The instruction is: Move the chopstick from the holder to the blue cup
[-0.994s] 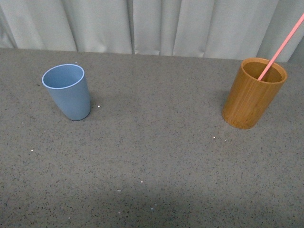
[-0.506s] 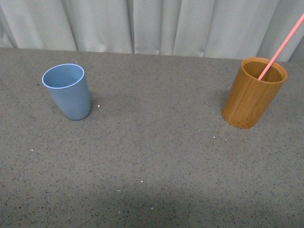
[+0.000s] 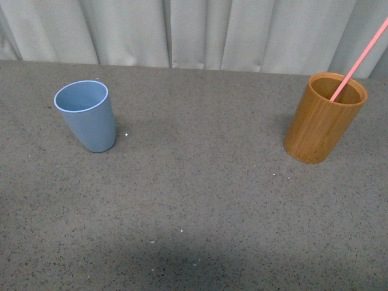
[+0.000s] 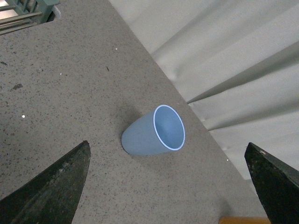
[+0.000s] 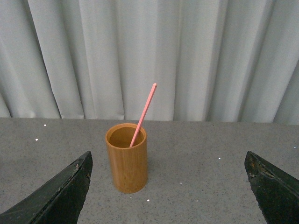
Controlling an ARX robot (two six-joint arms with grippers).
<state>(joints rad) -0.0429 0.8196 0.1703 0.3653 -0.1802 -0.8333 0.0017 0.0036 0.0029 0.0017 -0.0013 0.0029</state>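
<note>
Approach pending: chopstick [image 3: 357, 62] leans toward 1 o'clock in holder [image 3: 318, 130]; left gripper [image 4: 167, 143] and right gripper [image 5: 168, 153] agape, empty; right must reach it.

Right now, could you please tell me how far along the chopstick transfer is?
Nothing looks done: the chopstick leans in the holder, and the blue cup shows nothing inside. Nothing is in hand: the right gripper, open, faces the holder, and the left gripper, open, faces the blue cup. Left to do: grasp, lift, carry across, drop in.
</note>
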